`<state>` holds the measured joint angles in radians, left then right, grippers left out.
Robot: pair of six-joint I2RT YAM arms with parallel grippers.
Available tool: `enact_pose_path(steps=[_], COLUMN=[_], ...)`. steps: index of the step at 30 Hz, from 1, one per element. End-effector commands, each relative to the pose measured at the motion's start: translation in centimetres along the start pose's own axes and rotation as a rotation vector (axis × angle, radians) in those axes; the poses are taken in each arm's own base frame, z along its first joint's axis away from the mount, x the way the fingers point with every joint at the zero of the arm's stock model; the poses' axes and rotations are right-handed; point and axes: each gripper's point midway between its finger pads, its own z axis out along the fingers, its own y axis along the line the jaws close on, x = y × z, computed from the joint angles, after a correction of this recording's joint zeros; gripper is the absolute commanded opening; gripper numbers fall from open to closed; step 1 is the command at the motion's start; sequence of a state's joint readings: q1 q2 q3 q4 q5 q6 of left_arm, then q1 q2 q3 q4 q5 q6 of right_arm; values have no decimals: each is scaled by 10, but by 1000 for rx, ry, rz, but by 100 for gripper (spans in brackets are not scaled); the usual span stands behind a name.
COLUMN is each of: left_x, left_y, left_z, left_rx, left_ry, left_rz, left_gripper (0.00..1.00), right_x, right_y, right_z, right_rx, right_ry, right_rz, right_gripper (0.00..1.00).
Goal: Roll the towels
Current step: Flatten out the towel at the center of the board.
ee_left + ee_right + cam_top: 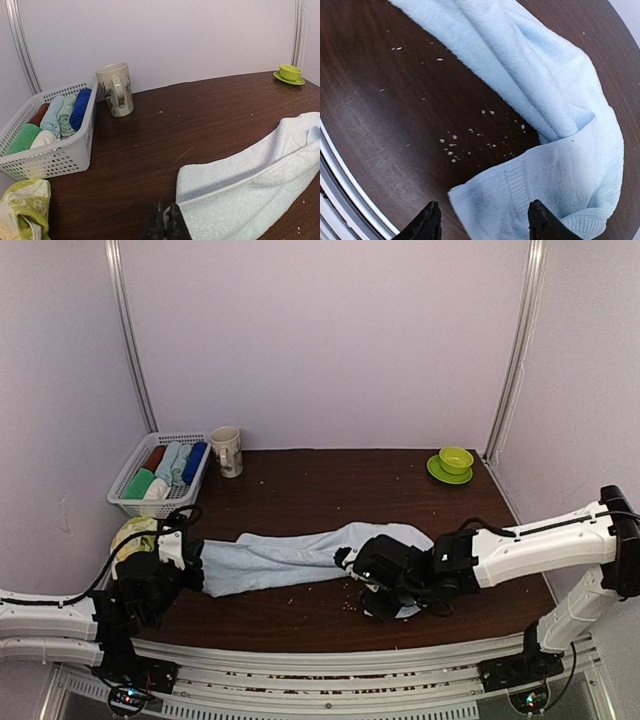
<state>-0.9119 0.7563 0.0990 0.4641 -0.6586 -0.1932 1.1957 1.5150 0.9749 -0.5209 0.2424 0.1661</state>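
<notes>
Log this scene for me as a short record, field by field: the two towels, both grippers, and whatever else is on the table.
Blue towel: laid lengthwise, unrolled
Yellow-green towel: crumpled, near basket
Left gripper: shut, at blue towel's left end
Right gripper: open, straddling blue towel's right end
Basket: holds rolled towels
Mug: upright beside basket
Green cup: on saucer, far right corner

Light: soft, even, from above; shadows faint, only a dim band along the towel (pixel 250 200) folds. Walls (pixel 330 340) carry a lilac cast. Counter (pixel 380 125) dark, with a pale sheen at its near left in the right wrist view. Top view slightly soft, grainy. Wrist views bow at edges; left gripper (pixel 165 226) dark, indistinct.
</notes>
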Motion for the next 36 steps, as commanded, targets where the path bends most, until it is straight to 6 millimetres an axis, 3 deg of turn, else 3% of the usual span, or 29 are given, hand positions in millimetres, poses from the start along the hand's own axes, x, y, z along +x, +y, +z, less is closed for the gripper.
enact_pose_path(steps=[1,7,16,30,35,36], left_x=[-11,-10,-9,-8,-7,-7], left_y=[1,1,1,-1,-1,-2], left_z=[0,1,1,1,2,2], left_rx=[-13,-14,-13,-8,-7,-5], left_ry=[-30,-27,-23,-21,-18,-16], left_rz=[-32,-29,-25,-24,-21,-18], left_gripper=[0,0,0,0,0,0], right_x=[9,15,44,45,38,36], right_y=[18,30,28,28,32,32], right_z=[-8,-11,20,40,43,43], right_rx=[165,343,537,599,598,599], right_ry=[0,8,116,88,63,60], right_rz=[-91,-152,-278,-321,-322,-323], right_gripper=[62,68,75,57,45,36])
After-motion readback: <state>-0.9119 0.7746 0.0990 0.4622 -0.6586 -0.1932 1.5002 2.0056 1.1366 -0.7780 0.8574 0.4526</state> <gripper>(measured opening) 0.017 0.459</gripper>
